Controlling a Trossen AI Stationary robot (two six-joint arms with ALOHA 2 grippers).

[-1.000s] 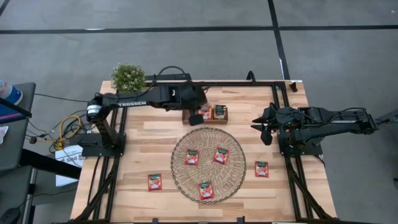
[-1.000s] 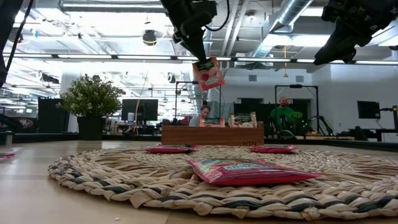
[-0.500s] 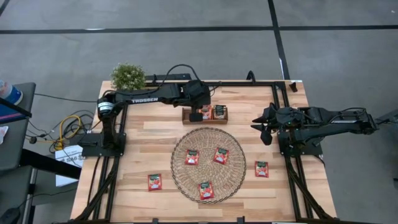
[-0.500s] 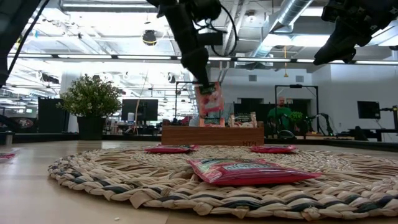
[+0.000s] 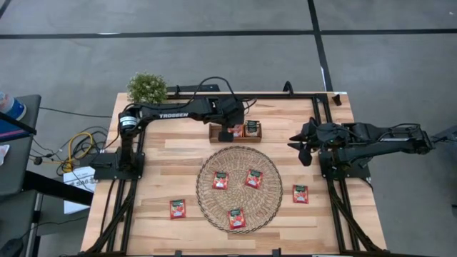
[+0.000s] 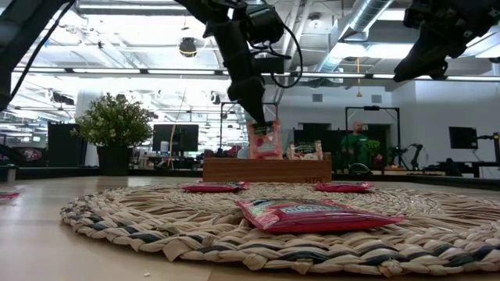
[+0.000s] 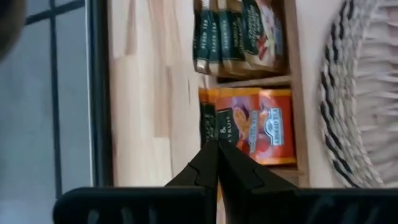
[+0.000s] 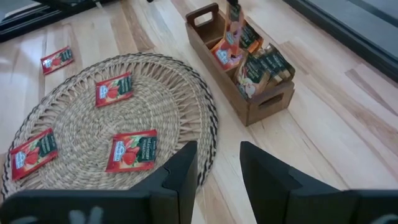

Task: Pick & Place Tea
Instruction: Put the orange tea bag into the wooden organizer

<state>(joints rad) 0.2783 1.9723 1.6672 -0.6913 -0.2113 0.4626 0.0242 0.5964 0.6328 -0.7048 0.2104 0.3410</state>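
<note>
White "TROSSEN" lettering marks the left arm, whose left hand (image 6: 264, 123) pinches a tea sachet (image 6: 265, 140) upright over the wooden tray (image 5: 235, 132) at the counter's (image 5: 164, 150) far edge. Its edge print partly reads "FRUIT". Other sachets lie on the woven mat (image 5: 214, 203) and counter. The right hand (image 5: 298, 148) waits at the right edge, fingers partly apart, empty. A potted plant (image 5: 147, 87) stands at the far-left corner.

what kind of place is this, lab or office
Likely a robotics lab or open workshop: exposed ceiling ducts, monitors on desks behind, and a framed wooden table carrying two arms.
</note>
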